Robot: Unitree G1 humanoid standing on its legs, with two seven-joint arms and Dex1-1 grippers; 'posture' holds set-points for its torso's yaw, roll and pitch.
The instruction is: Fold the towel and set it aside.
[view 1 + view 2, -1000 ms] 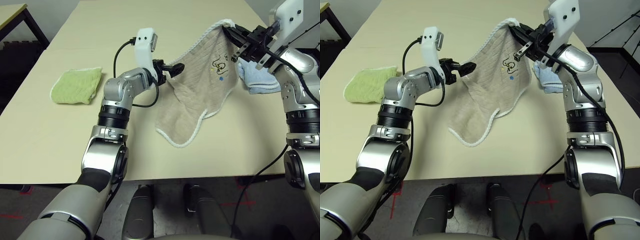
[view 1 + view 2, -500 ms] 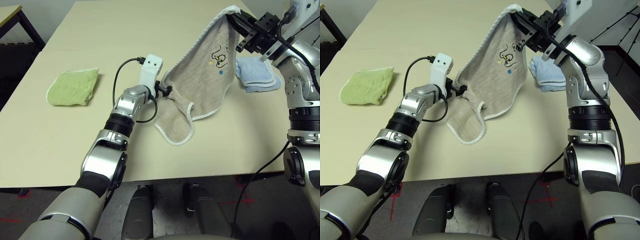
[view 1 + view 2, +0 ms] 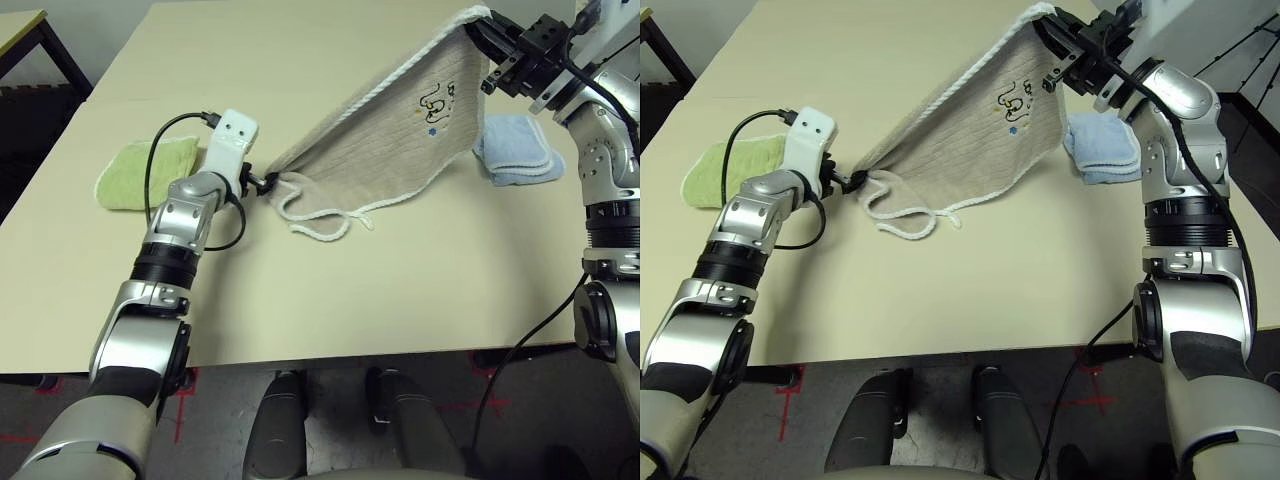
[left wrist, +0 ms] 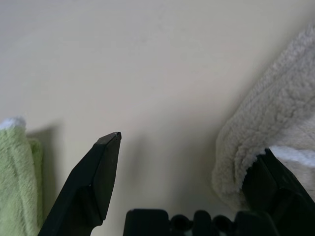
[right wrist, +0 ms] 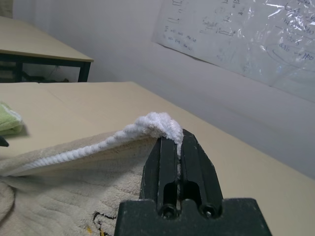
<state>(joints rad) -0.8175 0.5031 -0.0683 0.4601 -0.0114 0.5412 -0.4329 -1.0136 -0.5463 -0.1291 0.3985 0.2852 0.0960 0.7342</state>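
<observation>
Soft, limp towel (image 3: 390,140): right claw (image 3: 487,40) pinching its raised corner; left claw (image 4: 187,177) spread, one finger snagging the low edge; best regripped there.

Head stereo pair looking down, close wrist views along hands

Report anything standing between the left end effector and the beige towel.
Nothing visible does. A low corner of the beige towel lies against one finger of the open left end effector; the green folded towel sits on its other side, out of the way.

Beige towel (image 3: 385,140), white trim, dk logo.
</observation>
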